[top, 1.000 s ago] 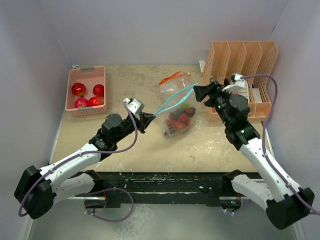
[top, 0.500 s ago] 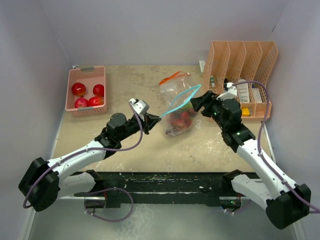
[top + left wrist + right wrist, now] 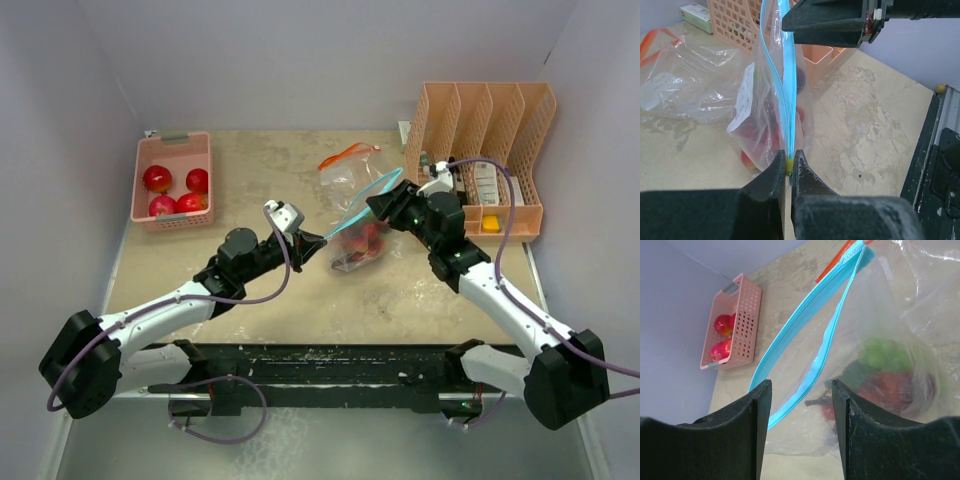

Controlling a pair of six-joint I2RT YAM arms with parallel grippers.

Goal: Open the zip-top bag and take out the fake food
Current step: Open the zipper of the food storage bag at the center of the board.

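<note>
While your left gripper is pinched together on the near end of the blue seal of the zip-top bag, your right gripper sits about midway along that seal with its jaws apart. In the left wrist view you can see the two black fingers closed on the strip, a small yellow bit showing between them. In the right wrist view the other fingers stand with a clear gap, and the bag's mouth shows in that gap; whether either finger touches the plastic you cannot tell.

The seal runs slantwise between the two grippers, raised off the desk, and its two blue lips are parted into a narrow loop. The bag hangs below the seal with its bottom resting on the desk.

The fake food is all inside the bag, heaped at its bottom: red pieces, a dark piece, and a bunch of green grapes on top.

Just behind the bag lies a second clear bag with an orange seal, flat on the desk. At the far left you have a pink basket holding four red apples. At the far right stands an orange file organizer, close behind your right arm.
</note>
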